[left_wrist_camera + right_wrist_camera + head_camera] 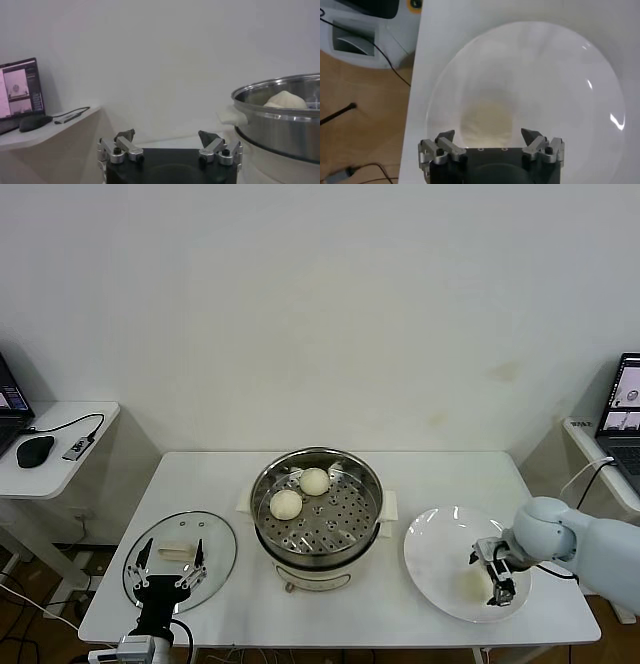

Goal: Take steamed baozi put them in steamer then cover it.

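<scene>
White counter [420, 469] carries three things in a row. Centre: steamer [317, 519], steel pot on cream base. Left, near edge: glass cover [180, 559] lying flat, cream handle up, apart from steamer. Right: white plate [445, 549], just beside steamer, reaching toward near edge. Far strip of counter bare white.
</scene>
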Tool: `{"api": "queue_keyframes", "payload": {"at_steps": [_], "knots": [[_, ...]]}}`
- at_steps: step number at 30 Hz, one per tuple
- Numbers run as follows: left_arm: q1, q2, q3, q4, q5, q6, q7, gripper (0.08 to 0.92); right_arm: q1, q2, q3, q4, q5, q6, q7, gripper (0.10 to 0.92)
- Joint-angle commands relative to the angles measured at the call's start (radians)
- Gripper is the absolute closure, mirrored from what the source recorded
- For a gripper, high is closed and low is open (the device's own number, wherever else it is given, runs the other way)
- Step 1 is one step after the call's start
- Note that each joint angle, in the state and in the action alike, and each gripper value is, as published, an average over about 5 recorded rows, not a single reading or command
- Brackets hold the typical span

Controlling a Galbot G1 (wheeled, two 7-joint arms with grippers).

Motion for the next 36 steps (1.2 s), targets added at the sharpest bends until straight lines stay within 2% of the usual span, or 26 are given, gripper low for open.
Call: {"api": "queue_keyframes", "payload": {"at_steps": [1,10,19,29,36], "knots": [[0.0,-0.002,0.0,-0.001,0.002,0.0,-0.001,0.177,-0.082,0.006,0.078,-0.028,-0.012,-0.003,0.01,0.25],[0.0,-0.004,0.003,-0.007,0.006,0.0,-0.001,0.177,-0.106,0.007,0.1,-0.018,-0.009,-0.011,0.011,0.358],[0.003,-0.007,0.007,-0.015,0.012,0.0,-0.002,0.177,-0.05,0.004,0.085,-0.007,0.01,-0.011,0.002,0.426],[-0.006,-0.003,0.013,-0.021,0.014,0.005,-0.002,0.177,0.277,0.007,-0.021,0.033,0.173,-0.041,-0.036,0.448],[-0.01,0.006,0.011,-0.019,0.01,0.004,-0.002,0.177,0.573,0.079,-0.129,0.008,0.284,-0.038,-0.059,0.448]]}}
